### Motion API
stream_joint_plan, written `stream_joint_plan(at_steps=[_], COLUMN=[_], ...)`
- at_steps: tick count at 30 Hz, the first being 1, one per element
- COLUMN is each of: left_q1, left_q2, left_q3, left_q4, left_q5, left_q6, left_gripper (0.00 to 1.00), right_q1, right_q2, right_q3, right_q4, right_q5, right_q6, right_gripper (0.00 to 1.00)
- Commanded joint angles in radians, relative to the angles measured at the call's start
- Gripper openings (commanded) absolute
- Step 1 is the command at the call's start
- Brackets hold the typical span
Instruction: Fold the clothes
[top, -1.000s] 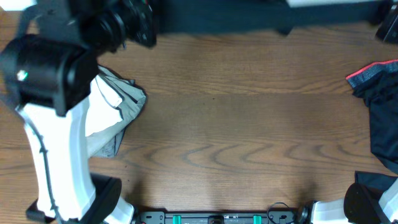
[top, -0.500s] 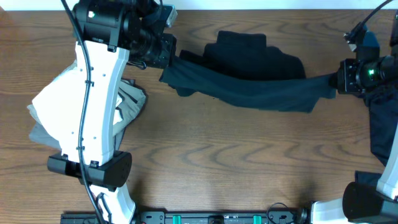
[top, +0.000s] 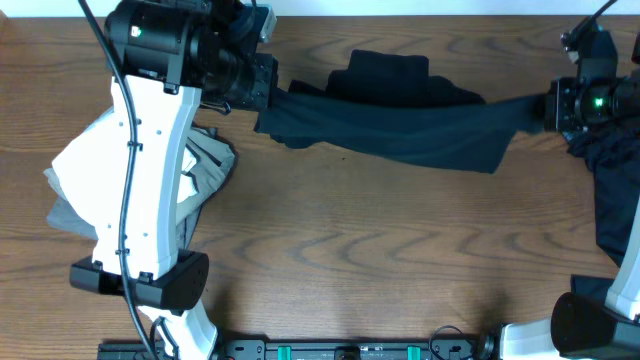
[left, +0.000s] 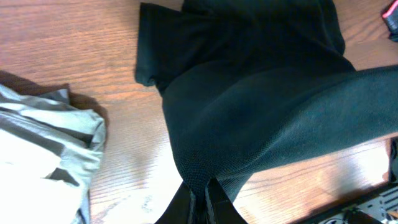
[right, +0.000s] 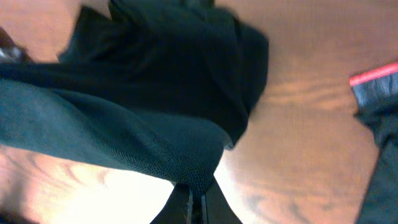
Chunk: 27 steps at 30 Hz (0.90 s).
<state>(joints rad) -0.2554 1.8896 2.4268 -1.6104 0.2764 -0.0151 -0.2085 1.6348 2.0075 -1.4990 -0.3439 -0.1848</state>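
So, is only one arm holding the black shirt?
No, the left fingers and the right fingers each pinch an end of the black shirt.

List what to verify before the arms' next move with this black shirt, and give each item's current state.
1. Left gripper shut on the black T-shirt: ok.
2. Right gripper shut on the same shirt: ok.
3. Shirt spread flat: not ok; it runs as a bunched band between the two grippers.
4. Shirt apart from the white and grey pile: ok.
5. Bare table in front of the shirt for laying it down: ok.
6. Which parts of the shirt are gripped: cannot tell.
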Motion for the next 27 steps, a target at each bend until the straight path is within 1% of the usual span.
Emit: stream_joint_plan(at_steps=[1, 7, 11, 16, 20, 21, 24, 27], left_q1=[-0.015, -0.057, -0.061, -0.061, -0.061, -0.061, -0.061, -0.061], left_q2=[-0.094, -0.314, -0.47, -0.634, -0.794, -0.833, -0.874, -0.846], left_q3=[0.02, 0.051, 0.051, 0.045, -0.036, -0.077, -0.192, -0.348], left_q4=[-0.032, 0.034, -0.006, -0.079, -0.079, -0.079, -0.079, -0.041], left_q5=[-0.089, -0.264, -0.275, -0.295, -0.298, -0.326, -0.376, -0.399], left_q6=[0.003, 0.007, 0.006, -0.03, -0.103, -0.137, -0.179, -0.178], left_gripper=[0.06, 0.06, 0.06, 0.06, 0.06, 0.06, 0.06, 0.06], right_q1=[0.006, 0.006, 0.007, 0.007, 0.007, 0.007, 0.007, 0.007], right_q2=[-0.044, -0.164, -0.278, -0.439, -0.556, -0.581, -0.612, -0.589], right_q3=[0.042, 0.15, 0.173, 0.173, 0.172, 0.163, 0.114, 0.034], right_q4=[0.035, 0.07, 0.026, -0.092, -0.195, -0.2, -0.199, -0.171], right_q5=[-0.05, -0.049, -0.049, -0.025, 0.026, 0.04, 0.041, 0.041], right_q6=[0.053, 0.183, 0.257, 0.29, 0.333, 0.349, 0.404, 0.406], right_gripper=[0.01, 0.01, 0.01, 0.01, 0.01, 0.01, 0.01, 0.01])
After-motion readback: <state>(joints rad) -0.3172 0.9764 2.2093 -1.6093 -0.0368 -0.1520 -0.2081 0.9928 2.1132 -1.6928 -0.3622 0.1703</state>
